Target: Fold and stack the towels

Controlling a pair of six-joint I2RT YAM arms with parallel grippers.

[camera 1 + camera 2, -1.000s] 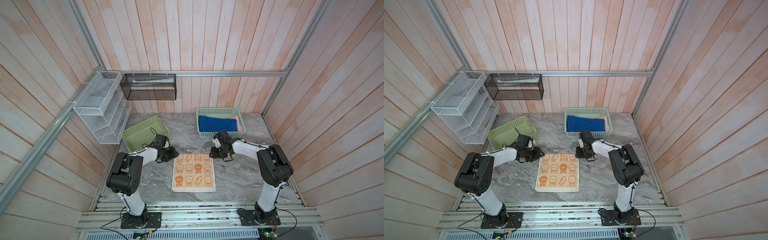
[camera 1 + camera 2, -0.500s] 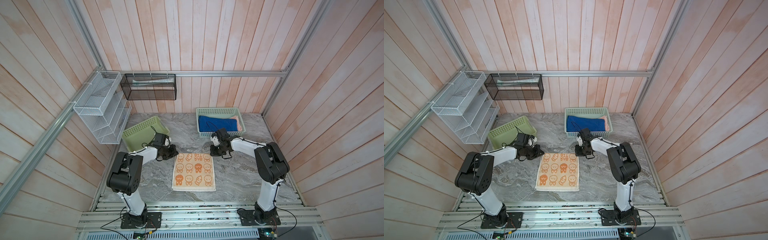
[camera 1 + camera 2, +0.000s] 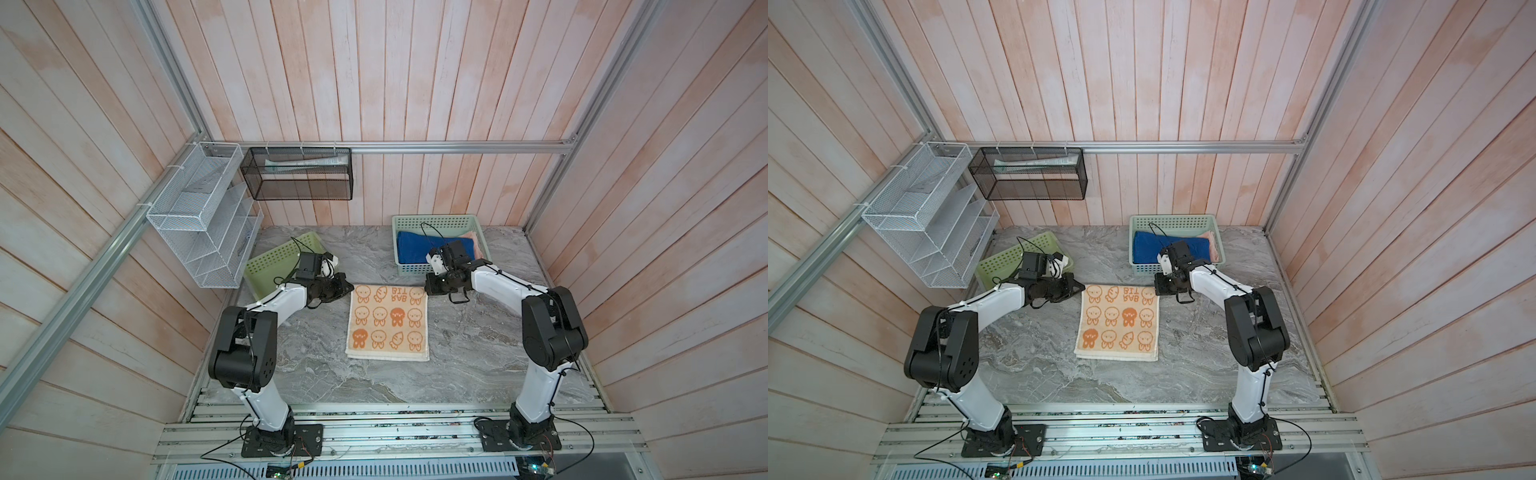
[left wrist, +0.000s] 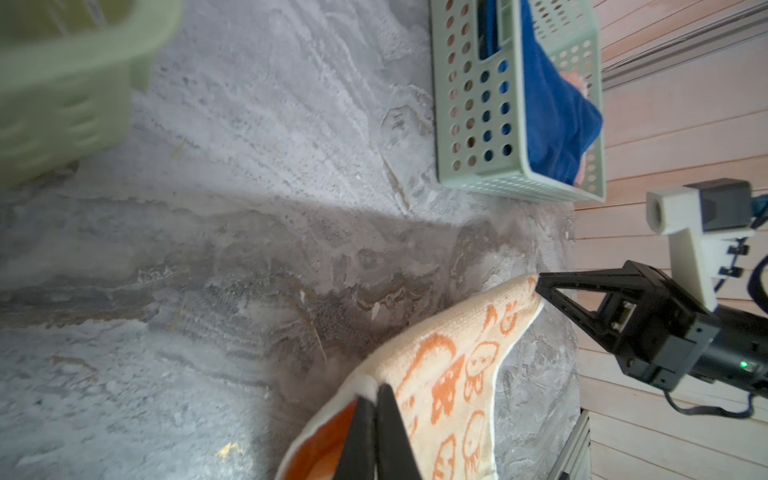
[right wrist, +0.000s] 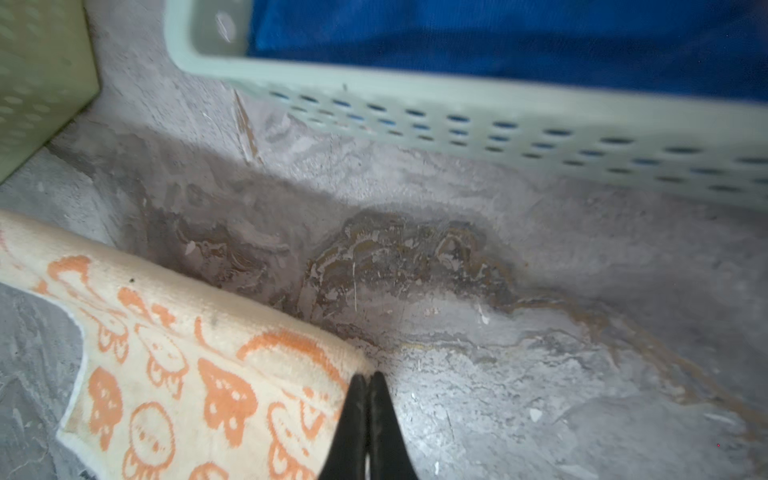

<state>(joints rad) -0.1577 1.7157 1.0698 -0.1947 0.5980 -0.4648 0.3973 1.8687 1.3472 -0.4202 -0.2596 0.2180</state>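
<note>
Counter (image 3: 478, 332): grey marbled slab, boxed in by pink plank walls, carrying both arms, two baskets and the towels.
Left arm (image 3: 282, 299): reaches in low from the left to the far left corner of the spread towel.
Right arm (image 3: 498, 282): mirrors it from the right, wrist just in front of the pale green basket.
White wire rack (image 3: 195, 216): hung on the left wall, tiered.
Black mesh rack (image 3: 299, 174): on the back wall beside it, something pale lying inside.
Cream towel (image 3: 388, 328): orange figures on cream, spread flat mid-counter between the arms. The wrist views show its far edge raised a little off the stone.
Pale green basket (image 3: 436, 219): back right of the counter, holding two towels.
Lime basket (image 3: 274, 257): back left, set at an angle, behind the left wrist.
Blue towel (image 3: 415, 249): fills most of the pale green basket.
Pink towel (image 3: 476, 247): a sliver at that basket's right end, beside the blue one.
Left fingers (image 4: 390, 436): closed tight, pinching the cream towel's far left corner.
Right fingers (image 5: 382, 428): likewise closed, clamped on its far right corner.
</note>
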